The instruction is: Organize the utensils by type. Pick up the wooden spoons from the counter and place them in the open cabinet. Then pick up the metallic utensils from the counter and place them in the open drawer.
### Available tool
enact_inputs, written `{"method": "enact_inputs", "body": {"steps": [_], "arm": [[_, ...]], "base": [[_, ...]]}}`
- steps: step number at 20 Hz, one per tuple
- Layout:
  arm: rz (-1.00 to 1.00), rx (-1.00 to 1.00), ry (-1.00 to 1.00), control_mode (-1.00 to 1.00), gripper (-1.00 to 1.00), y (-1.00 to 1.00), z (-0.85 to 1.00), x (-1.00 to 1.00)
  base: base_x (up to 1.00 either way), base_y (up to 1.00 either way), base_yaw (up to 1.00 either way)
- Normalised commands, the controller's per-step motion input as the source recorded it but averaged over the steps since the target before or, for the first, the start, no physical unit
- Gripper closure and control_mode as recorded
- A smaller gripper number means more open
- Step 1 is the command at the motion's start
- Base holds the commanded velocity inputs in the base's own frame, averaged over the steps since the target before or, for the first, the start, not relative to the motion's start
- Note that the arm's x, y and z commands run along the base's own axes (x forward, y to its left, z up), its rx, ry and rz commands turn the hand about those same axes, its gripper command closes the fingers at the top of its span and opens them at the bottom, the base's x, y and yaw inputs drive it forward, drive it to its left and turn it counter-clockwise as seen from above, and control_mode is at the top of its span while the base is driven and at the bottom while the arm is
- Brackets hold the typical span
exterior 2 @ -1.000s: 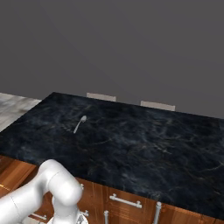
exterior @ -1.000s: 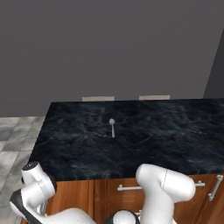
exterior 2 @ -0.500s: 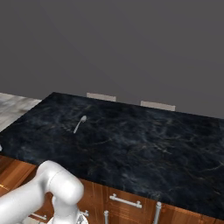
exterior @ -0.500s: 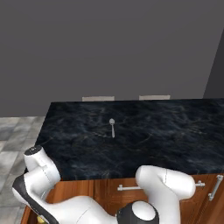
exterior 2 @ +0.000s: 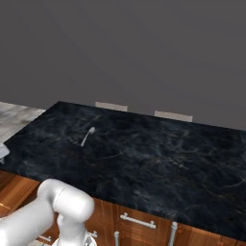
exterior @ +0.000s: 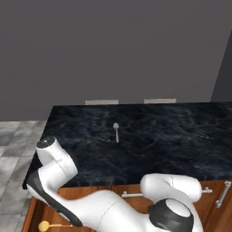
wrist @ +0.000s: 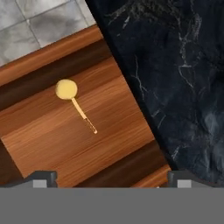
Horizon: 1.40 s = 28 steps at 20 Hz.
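Note:
One wooden spoon (wrist: 70, 92), with a pale yellow bowl and a thin handle, lies on the floor of the open drawer (wrist: 109, 131). My gripper (wrist: 111, 178) hangs above it, open, with its fingertips (wrist: 41, 176) wide apart and nothing between them. In the left base view the same wooden spoon (exterior: 44, 225) shows in the drawer (exterior: 32, 216) at the lower left, under my bent arm. The small silver metal spoon (exterior: 116, 131) lies alone on the black counter (exterior: 172, 136), far from the gripper. The metal spoon (exterior 2: 88, 136) also shows on the counter (exterior 2: 158, 158) in the right base view. The open cabinet is out of view.
The counter's edge (wrist: 144, 127) runs right beside the drawer. Shut drawers with silver bar handles (exterior 2: 137, 221) sit under the counter front. Grey floor tiles (exterior: 13, 149) lie to the left. Two pale chair backs (exterior: 102, 102) stand behind the counter's far edge.
In the left base view my arm's end link has risen and shifted slightly right beside the counter's left corner. The metal spoon has not moved.

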Motion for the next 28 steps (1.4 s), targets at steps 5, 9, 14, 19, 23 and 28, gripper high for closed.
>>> {"method": "enact_inputs", "body": {"steps": [5, 9, 14, 19, 23, 28], "arm": [[-0.06, 0.02, -0.08, -1.00, -1.00, -0.73, 0.36, 0.29], [-0.09, 0.05, -0.04, -1.00, -1.00, -0.70, 0.34, 0.38], [-0.24, 0.05, 0.00, -1.00, -1.00, -0.63, 0.29, 0.44], [-0.24, 0.09, 0.00, -1.00, -1.00, -0.59, 0.25, 0.49], [-0.18, 0.13, 0.00, -1.00, -1.00, -0.59, 0.19, 0.56], [-0.07, 0.12, 0.00, -1.00, -1.00, -0.61, 0.05, 0.69]], "base": [[0.00, 0.00, 0.00], [0.00, 0.00, 0.00], [0.00, 0.00, 0.00], [0.00, 0.00, 0.00], [0.00, 0.00, 0.00], [0.00, 0.00, 0.00]]}}
